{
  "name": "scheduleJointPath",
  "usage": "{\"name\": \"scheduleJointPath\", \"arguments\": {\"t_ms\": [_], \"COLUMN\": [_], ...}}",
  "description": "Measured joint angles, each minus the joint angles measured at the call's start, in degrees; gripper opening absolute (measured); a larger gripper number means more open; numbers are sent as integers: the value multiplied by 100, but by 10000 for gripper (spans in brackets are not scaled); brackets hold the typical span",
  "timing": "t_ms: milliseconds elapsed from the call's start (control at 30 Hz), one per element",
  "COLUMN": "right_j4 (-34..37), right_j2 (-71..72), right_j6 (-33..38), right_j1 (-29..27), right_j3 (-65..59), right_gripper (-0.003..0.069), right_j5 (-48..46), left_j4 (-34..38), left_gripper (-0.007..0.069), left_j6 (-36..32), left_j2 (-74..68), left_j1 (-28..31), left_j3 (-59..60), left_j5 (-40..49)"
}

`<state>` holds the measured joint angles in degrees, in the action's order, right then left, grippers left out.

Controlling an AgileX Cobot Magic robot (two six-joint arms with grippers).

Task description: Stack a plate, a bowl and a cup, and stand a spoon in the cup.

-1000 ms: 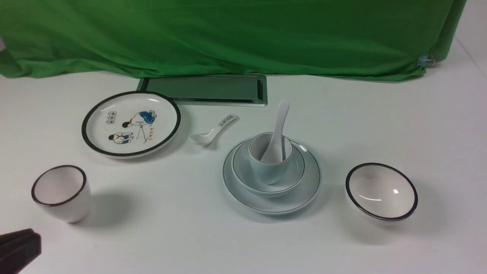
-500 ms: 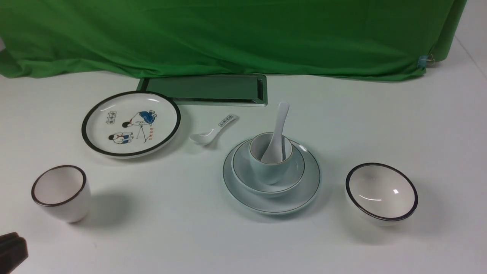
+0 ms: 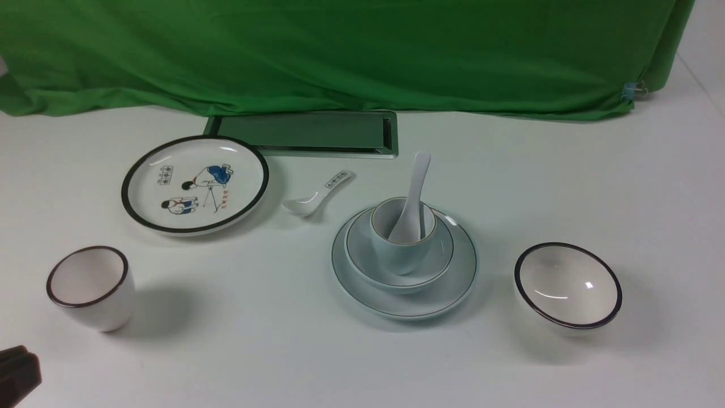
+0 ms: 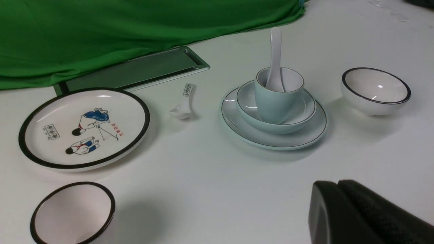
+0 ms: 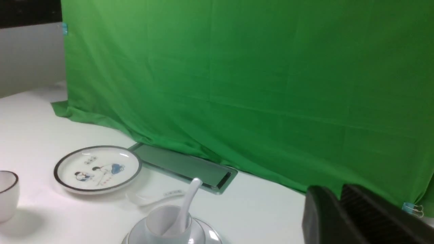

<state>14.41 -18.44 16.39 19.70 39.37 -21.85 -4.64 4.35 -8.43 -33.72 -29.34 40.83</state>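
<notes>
The black left gripper [image 4: 337, 185] hangs well above the near left corner of the white table [image 3: 255, 351], its two fingers pressed together on nothing. The black right gripper [image 5: 340, 191] shows only in its own wrist view, raised above the tabletop and empty. Whether its fingers touch or stand slightly apart I cannot tell.

Right of centre sits the plain round pale blue-white plate [image 3: 453, 297] with a thin dark rim line. The pale blue-white glossy bowl [image 3: 439, 258] rests on it. The small pale blue handleless cup [image 3: 399, 258] stands upright in the bowl. The glossy white ceramic soup spoon [image 3: 418, 181] stands in the cup, scoop down, handle leaning on the far rim.

Left of this stack lie a small patterned-handled spoon [image 3: 317, 195] and a black-rimmed plate with cartoon figures [image 3: 243, 187]. A dark-rimmed white cup [image 3: 96, 306] stands at the near left, and a black-rimmed white bowl [image 3: 566, 294] stands to the stack's right. Green cloth [image 3: 340, 51] hangs behind.
</notes>
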Motion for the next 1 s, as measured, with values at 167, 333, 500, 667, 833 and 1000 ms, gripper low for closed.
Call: {"name": "scheduleJointPath", "arguments": {"t_ms": [167,333,500,667,833,1000], "right_j4": [-503,-1704,-2033,-2025,-2011,-2007], "right_j2": [422,950,1463,1824,1844,1847], "right_j6": [-369,-1893,-2452,-2680,-2710,-2747], "right_j1": [-505,-1378,-2191,-2339,-2295,-2091], "right_j3": [-1213,-2556,-3626,-3972,-3984,-3984], "right_gripper": [11,10,7,7,7,7], "right_j5": [881,1348,1353,1195,951,930], "left_j4": [0,0,0,0,-1,-1], "left_gripper": [-31,-31,-31,-31,-31,-31], "left_j6": [0,-8,-13,-13,-13,-13], "left_j2": [0,0,0,0,0,0], "left_j1": [0,0,0,0,0,0], "left_j3": [0,0,0,5,5,5], "left_j5": [0,0,0,-3,-3,-3]}}
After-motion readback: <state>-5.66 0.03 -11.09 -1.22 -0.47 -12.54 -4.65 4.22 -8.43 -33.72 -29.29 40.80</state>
